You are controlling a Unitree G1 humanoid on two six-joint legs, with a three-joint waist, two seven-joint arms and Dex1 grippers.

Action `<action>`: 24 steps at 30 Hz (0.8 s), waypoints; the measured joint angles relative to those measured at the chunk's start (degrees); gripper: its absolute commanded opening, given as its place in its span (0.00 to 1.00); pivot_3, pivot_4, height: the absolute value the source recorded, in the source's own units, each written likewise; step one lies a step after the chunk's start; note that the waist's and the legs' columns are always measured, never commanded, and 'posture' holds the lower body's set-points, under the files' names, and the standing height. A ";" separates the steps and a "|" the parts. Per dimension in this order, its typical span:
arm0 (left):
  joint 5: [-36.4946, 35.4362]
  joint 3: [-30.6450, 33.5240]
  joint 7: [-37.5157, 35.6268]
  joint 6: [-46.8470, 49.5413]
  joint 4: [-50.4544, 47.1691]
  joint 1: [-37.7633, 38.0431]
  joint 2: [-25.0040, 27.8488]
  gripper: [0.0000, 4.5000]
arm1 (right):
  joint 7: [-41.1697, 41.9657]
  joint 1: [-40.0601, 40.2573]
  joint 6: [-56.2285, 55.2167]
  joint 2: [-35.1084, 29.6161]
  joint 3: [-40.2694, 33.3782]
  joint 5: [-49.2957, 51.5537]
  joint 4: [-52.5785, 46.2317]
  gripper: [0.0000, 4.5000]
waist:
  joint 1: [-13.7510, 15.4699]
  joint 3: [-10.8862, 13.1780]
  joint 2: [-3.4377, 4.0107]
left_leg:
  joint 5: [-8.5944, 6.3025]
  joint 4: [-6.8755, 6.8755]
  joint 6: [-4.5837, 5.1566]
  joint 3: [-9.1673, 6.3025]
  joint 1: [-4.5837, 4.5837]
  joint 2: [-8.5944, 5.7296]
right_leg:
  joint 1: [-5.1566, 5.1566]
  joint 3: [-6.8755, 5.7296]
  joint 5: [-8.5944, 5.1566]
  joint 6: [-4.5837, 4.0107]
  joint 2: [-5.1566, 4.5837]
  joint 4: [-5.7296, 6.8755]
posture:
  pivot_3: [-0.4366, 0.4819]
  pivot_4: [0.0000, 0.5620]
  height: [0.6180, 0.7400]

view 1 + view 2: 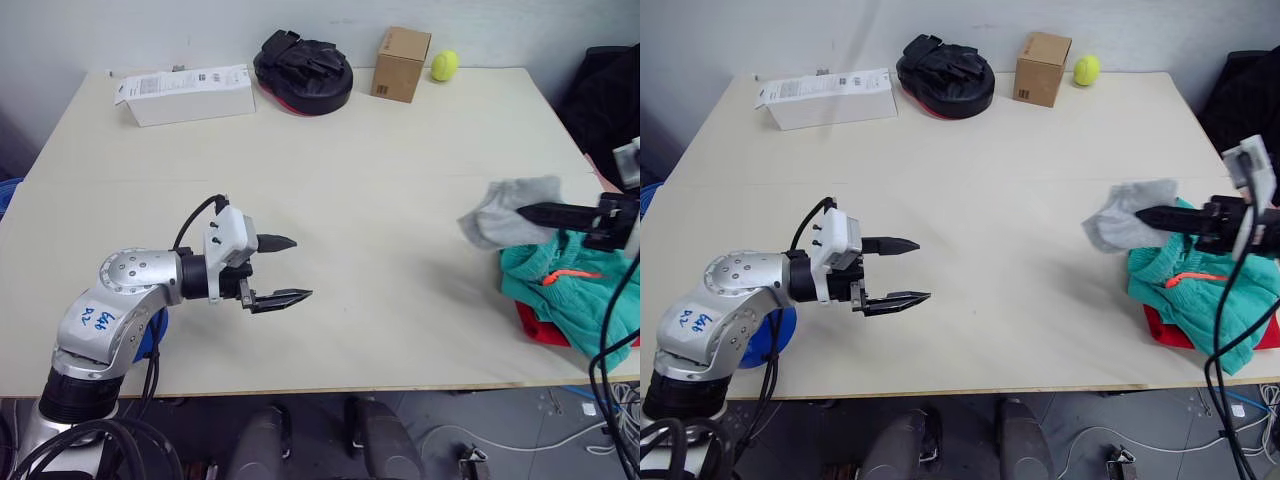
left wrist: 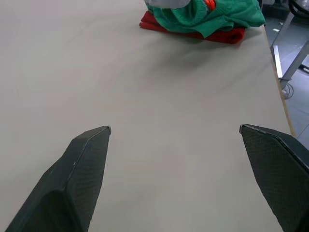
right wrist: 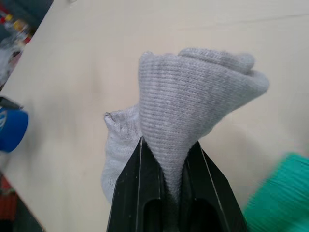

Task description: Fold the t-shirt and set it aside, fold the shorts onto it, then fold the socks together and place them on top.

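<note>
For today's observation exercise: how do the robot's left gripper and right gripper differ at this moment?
The left gripper is open and holds nothing; the right gripper is shut on the socks. The left gripper hovers over bare table; the right gripper sits beside the shorts, which lie on the t-shirt. Both have two black fingers.

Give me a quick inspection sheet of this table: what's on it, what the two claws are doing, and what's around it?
Surface: pale table, bare in the middle.
Job's things: the shorts lie bunched on the t-shirt near the table's right edge; the socks are held up beside that pile.
Clutter: white box, black padded mitt, cardboard box and yellow ball along the far edge.
Grippers: left gripper hovers with jaws open and nothing in them; right gripper has its jaws clamped on the socks.
Cables: black cable hangs from the right arm.
Surroundings: blue object past the left edge.
</note>
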 measured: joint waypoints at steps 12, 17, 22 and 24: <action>-0.12 -0.39 2.58 -0.10 -0.59 1.33 0.18 1.00 | 7.30 -0.07 -11.05 -6.20 2.35 -10.15 24.38 0.00 | 0.20 0.06 0.12 | -0.08 0.43 0.12 0.17 -0.04 -0.01 | 0.02 0.16 0.08 0.14 0.04 0.06 | 0.48 0.27 1.00; -0.14 0.73 3.16 -0.10 -0.61 1.88 0.61 1.00 | 9.85 0.80 -13.90 -8.00 1.61 -11.86 30.69 0.00 | 0.20 0.06 0.12 | -0.13 0.61 0.19 0.25 -0.03 -0.04 | 0.09 0.17 0.14 0.24 0.02 0.04 | 0.48 0.27 1.00; -0.25 0.79 3.18 -0.09 -0.62 1.69 1.07 1.00 | 17.36 5.15 -13.10 -11.17 0.71 -11.15 31.11 0.00 | 0.20 0.07 0.15 | -0.14 0.63 0.22 0.31 -0.01 -0.02 | 0.09 0.31 0.20 0.33 0.01 0.04 | 0.48 0.27 1.00; -0.25 0.88 3.15 -0.09 -0.58 1.56 1.59 1.00 | 17.38 6.75 -15.88 -11.41 0.00 -11.99 31.47 0.00 | 0.19 0.07 0.14 | -0.14 0.65 0.21 0.31 -0.01 -0.02 | 0.10 0.32 0.20 0.33 0.02 0.03 | 0.48 0.27 1.00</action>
